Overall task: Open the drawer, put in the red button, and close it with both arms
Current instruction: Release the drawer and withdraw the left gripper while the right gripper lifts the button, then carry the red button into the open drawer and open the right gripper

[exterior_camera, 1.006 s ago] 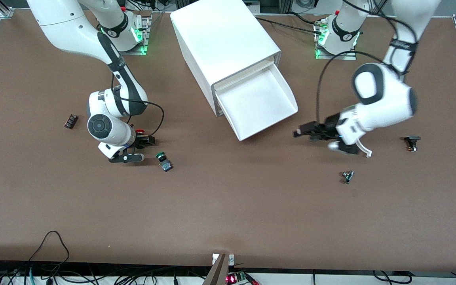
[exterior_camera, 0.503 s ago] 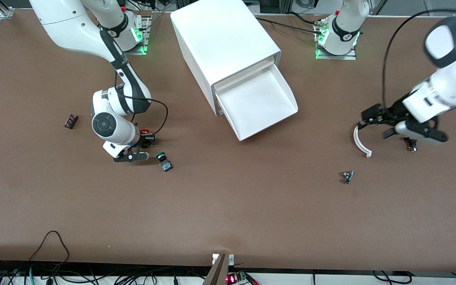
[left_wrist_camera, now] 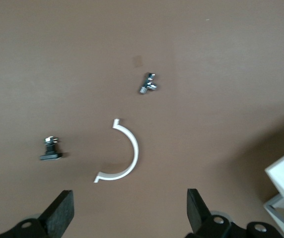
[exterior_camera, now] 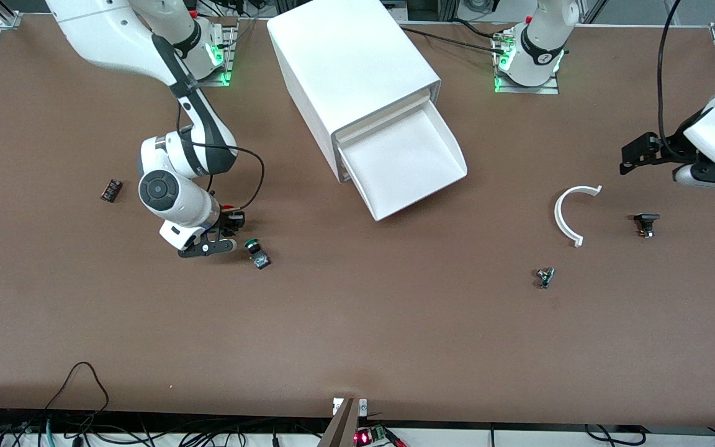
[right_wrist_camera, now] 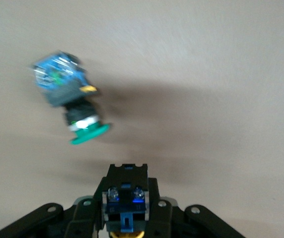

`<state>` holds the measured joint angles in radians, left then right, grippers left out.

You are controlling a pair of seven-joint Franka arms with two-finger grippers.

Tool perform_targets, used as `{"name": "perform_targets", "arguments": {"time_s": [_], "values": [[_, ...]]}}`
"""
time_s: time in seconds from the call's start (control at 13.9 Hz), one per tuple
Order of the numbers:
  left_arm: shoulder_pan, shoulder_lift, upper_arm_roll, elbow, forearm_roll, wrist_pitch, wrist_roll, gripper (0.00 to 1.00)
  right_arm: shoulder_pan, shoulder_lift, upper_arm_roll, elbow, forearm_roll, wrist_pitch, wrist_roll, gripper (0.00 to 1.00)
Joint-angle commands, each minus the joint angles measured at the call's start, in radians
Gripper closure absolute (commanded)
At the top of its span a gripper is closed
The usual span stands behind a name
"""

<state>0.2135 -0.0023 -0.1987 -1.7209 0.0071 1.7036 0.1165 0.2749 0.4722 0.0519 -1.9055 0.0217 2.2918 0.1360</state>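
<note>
The drawer [exterior_camera: 450, 162], the cabinet's [exterior_camera: 351, 62] top one, stands pulled out and holds nothing. My right gripper [exterior_camera: 226, 225] is low over the table, toward the right arm's end, and is shut on the red button [exterior_camera: 227, 207]. In the right wrist view the button's black and blue body [right_wrist_camera: 126, 198] sits between the fingers. The green-capped button [exterior_camera: 257, 251] lies on its side beside that gripper and also shows in the right wrist view [right_wrist_camera: 72, 99]. My left gripper [exterior_camera: 637, 158] is open and empty over the left arm's end of the table; its fingertips [left_wrist_camera: 57, 213] show wide apart.
A white curved piece [exterior_camera: 565, 214] lies under the left gripper's view [left_wrist_camera: 127, 153]. A small black part [exterior_camera: 645, 223] and a metal wing nut [exterior_camera: 545, 276] lie near it. A small dark component [exterior_camera: 110, 189] lies toward the right arm's end.
My left arm has swung away from the drawer's front toward its own end of the table, uncovering the white curved piece. My right gripper has stayed about in place with the red button.
</note>
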Motion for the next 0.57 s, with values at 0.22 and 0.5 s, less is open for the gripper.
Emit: {"name": "perform_targets", "arguments": {"time_s": [0.22, 0.5], "values": [[-0.002, 0.021, -0.005, 0.035, 0.053, -0.024, -0.023, 0.0, 0.013, -0.041, 0.089, 0.296, 0.004, -0.276, -0.053, 0.85], [-0.005, 0.022, -0.011, 0.037, 0.05, -0.019, -0.024, 0.0, 0.105, -0.035, 0.124, 0.437, 0.004, -0.347, -0.122, 0.86]]}}
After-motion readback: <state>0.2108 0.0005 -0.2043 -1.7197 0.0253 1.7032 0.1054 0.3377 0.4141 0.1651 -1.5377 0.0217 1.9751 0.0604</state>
